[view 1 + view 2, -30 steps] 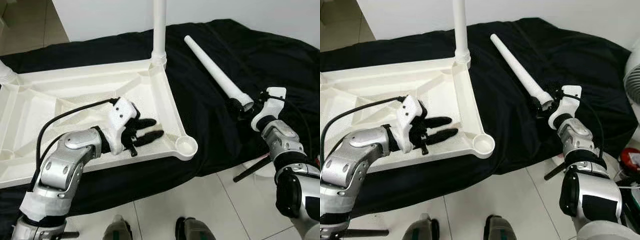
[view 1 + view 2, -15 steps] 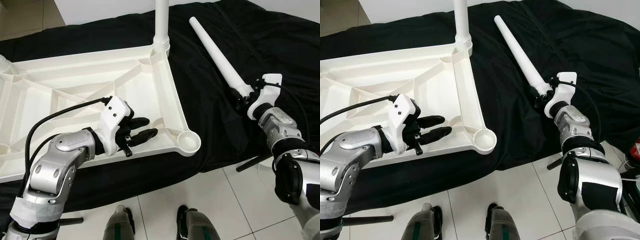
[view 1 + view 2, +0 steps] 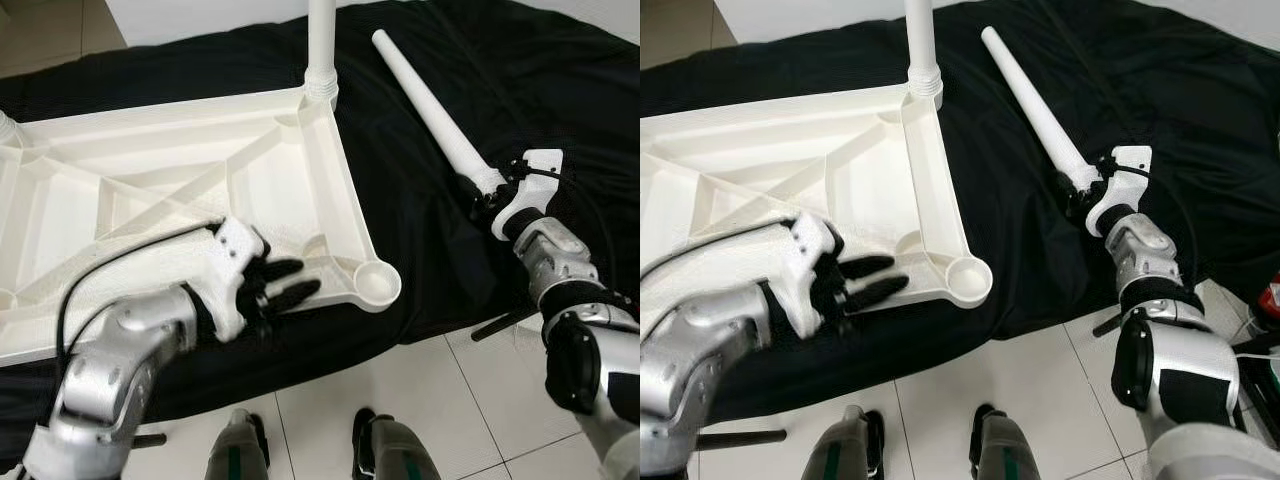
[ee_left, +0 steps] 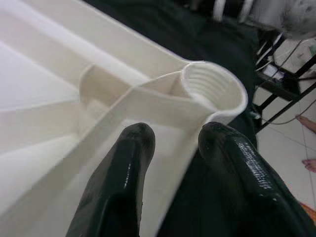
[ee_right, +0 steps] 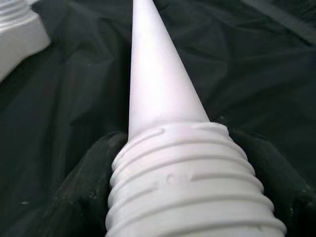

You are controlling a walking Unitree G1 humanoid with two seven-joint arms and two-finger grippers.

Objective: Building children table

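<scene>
So over the last second the right gripper (image 3: 487, 190), jaws pinching the loose table leg's (image 3: 425, 106) threaded end, keeps it on the black cloth (image 3: 420, 230), while the left gripper (image 3: 290, 283), jaws spread, slides toward the tabletop's (image 3: 150, 190) empty corner socket (image 3: 374, 283) — looks like screw-in time soon.

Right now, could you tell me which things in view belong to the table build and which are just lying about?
For the build:
- white tabletop, upside down
- fitted leg
- loose leg, held by right gripper
- empty corner socket, near left gripper

Just there:
- black cloth
- tiled floor
</scene>
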